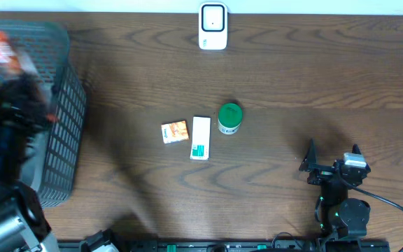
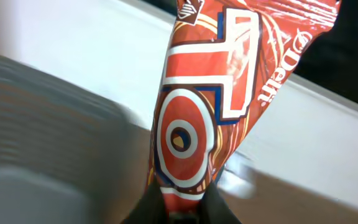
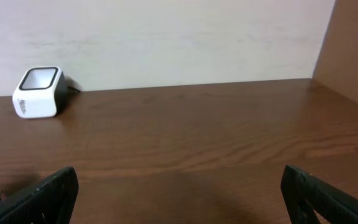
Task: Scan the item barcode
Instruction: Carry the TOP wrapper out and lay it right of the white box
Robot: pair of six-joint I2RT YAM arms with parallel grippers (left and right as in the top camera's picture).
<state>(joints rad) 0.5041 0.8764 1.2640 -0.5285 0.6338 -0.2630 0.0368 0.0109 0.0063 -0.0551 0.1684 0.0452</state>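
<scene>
pinching a red snack packet [image 2: 204, 118] in the left gripper [image 2: 182, 206] by the grey basket [image 1: 65, 140], holding the right gripper [image 3: 179, 196] spread wide.

Scanner [image 1: 213, 26] behind jar [image 1: 229, 118]; carton [image 1: 200, 138] left of jar; basket [image 1: 65, 133] far left.

Overhead top-down, right wrist low, sharing scanner [image 1: 213, 26] [image 3: 39, 92]

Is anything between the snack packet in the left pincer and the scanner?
The basket's right side: beyond it, bare table runs to the scanner; the orange box, white box and green-lidded jar sit off that line.
</scene>
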